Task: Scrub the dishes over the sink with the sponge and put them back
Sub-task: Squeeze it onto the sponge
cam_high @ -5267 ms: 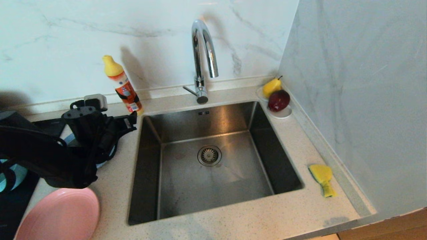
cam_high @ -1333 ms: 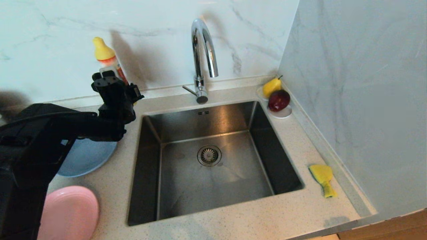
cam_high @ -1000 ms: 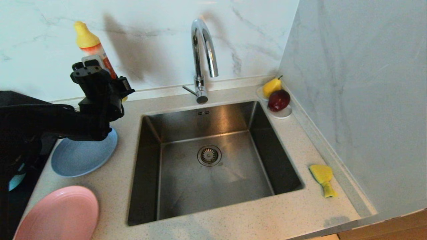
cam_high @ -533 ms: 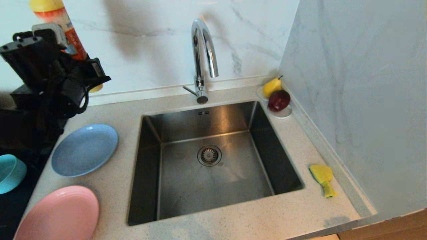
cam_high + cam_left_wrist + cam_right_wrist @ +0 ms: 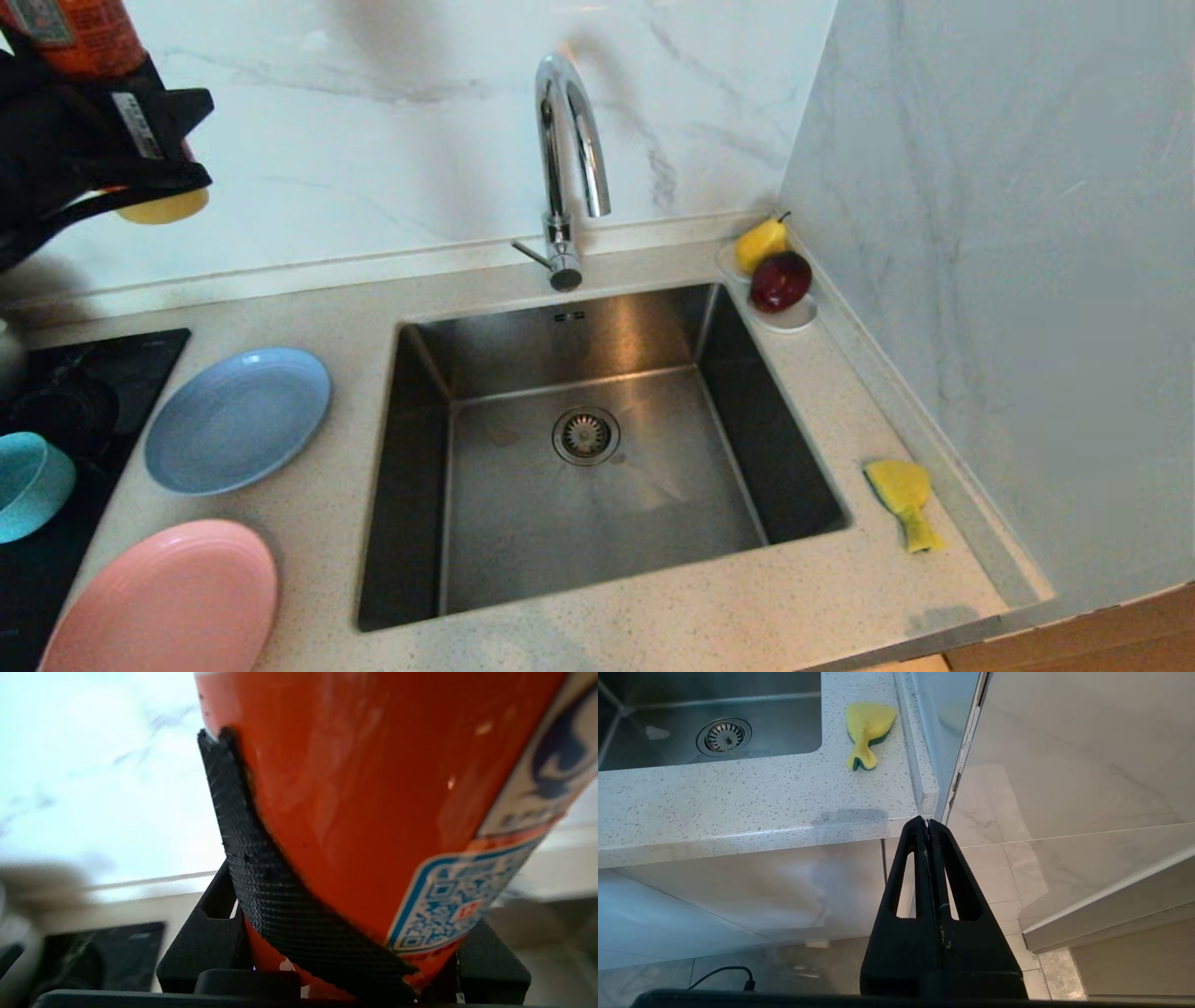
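The light-blue plate and the pink plate lie on the counter left of the sink. The teal bowl sits at the far left edge. On the counter right of the sink lies the yellow sponge, with nothing touching it. High at the back left, well above the counter, my left gripper is shut on an orange detergent bottle. My right gripper hangs shut and empty just out past the counter's front edge, above its height, near the sponge corner.
A tall chrome tap stands behind the sink, whose drain strainer is in the middle. A white saucer with a pear and a red fruit sits at the back right. A black hob is at left, a marble side wall at right.
My left arm has lifted the orange bottle from beside the sink, up and to the left, uncovering the light-blue plate and teal bowl. The right arm has not moved.
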Tool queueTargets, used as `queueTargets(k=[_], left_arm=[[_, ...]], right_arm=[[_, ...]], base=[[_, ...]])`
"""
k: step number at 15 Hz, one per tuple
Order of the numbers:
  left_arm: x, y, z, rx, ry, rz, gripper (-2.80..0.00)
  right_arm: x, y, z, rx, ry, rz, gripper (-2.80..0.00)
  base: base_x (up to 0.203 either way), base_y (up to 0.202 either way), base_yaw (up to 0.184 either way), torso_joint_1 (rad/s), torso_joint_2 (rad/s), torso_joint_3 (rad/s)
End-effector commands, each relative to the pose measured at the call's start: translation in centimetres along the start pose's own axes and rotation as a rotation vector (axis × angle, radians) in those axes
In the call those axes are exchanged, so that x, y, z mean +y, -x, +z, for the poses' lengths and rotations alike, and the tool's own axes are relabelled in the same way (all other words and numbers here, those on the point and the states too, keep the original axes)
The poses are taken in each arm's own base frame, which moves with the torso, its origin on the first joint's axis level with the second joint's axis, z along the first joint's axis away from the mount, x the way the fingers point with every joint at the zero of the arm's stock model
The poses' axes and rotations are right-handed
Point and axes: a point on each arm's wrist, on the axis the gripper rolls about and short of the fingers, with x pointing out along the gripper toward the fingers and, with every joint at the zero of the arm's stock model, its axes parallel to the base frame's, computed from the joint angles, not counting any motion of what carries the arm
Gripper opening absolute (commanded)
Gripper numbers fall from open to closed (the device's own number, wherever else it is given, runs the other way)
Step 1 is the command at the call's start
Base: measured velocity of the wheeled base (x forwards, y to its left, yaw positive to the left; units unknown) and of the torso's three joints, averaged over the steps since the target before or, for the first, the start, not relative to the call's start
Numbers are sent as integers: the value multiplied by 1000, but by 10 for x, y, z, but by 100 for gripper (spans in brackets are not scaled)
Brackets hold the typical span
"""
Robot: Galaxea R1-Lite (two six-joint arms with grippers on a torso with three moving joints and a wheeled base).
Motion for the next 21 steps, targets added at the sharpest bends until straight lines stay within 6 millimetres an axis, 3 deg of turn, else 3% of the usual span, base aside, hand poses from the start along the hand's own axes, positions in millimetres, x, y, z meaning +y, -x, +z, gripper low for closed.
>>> queueTargets(k=[1,12,17,21], left_arm=[[2,33,31,-49,23,-60,-280],[-46,44,45,-13,-28,-336,-280],[-71,22,75,-60,-41,-379,-280],[-121,0,72,-26,-92,-476,-280]], right_arm=[[0,0,0,-1,0,0,-280],[0,0,0,-1,0,0,-280],[0,0,0,-1,0,0,-280],[0,0,0,-1,0,0,-280]], base=[[0,0,0,0,0,0],[0,0,0,0,0,0],[0,0,0,0,0,0],[0,0,0,0,0,0]])
